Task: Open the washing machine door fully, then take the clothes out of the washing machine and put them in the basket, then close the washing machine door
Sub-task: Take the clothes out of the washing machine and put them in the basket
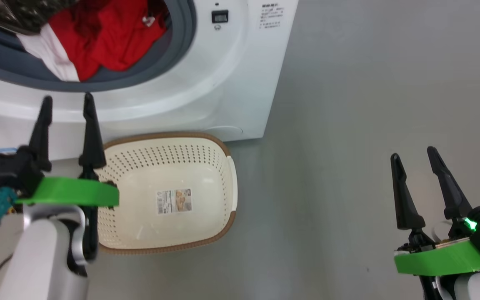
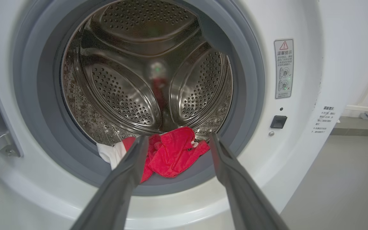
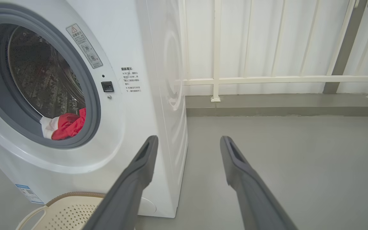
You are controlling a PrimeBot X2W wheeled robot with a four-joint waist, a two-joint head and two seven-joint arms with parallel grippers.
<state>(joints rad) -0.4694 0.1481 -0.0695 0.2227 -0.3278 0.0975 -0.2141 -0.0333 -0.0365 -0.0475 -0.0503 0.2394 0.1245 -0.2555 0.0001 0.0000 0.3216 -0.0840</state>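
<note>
Reaching for the load is the step in hand, I judge. The left gripper (image 1: pixel 68 99) hangs with its fingers spread wide and nothing between them, just outside the washer (image 1: pixel 223 83), pointing into its uncovered mouth. The clothes (image 2: pixel 174 153) lie straight ahead: a red heap with a white panel, slumped at the front of the drum (image 2: pixel 123 95) and spilling onto the lower gasket (image 2: pixel 184 185). To do this well, go in low over the gasket, keep the fingers apart until they straddle the thickest red fold, and pinch deep rather than at a loose edge, so the whole bundle comes along. Lift before drawing back, or the cloth may drag on the rubber. The basket (image 1: pixel 161 136) sits empty just below, close against the washer's front, so the drop is short. The right gripper (image 1: pixel 413 153), also wide open and empty, hangs well apart over the floor (image 1: pixel 348 125).
</note>
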